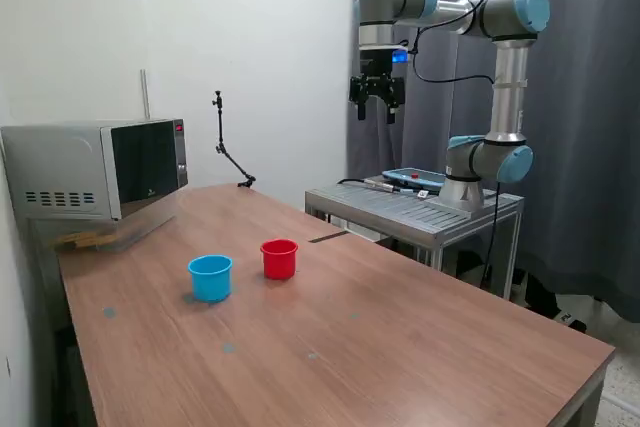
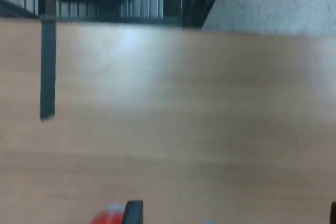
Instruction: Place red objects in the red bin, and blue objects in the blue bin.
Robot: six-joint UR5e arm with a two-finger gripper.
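Observation:
The red bin (image 1: 279,259), a small red cup, stands on the wooden table (image 1: 400,347). The blue bin (image 1: 210,278), a light blue cup, stands close beside it toward the exterior view's left. My gripper (image 1: 377,110) hangs high above the table's far edge, well away from both cups, open and empty. In the wrist view one dark fingertip (image 2: 134,212) shows with a blurred patch of red (image 2: 107,217) beside it. No small red or dark blue cubes show in either view. The insides of the cups are hidden.
A grey microwave (image 1: 100,167) sits at the table's far corner on the exterior view's left. A thin black stand (image 1: 225,147) rises to the right of it. The arm's metal cart (image 1: 420,209) adjoins the table's far edge. A dark strip (image 2: 47,66) lies on the table.

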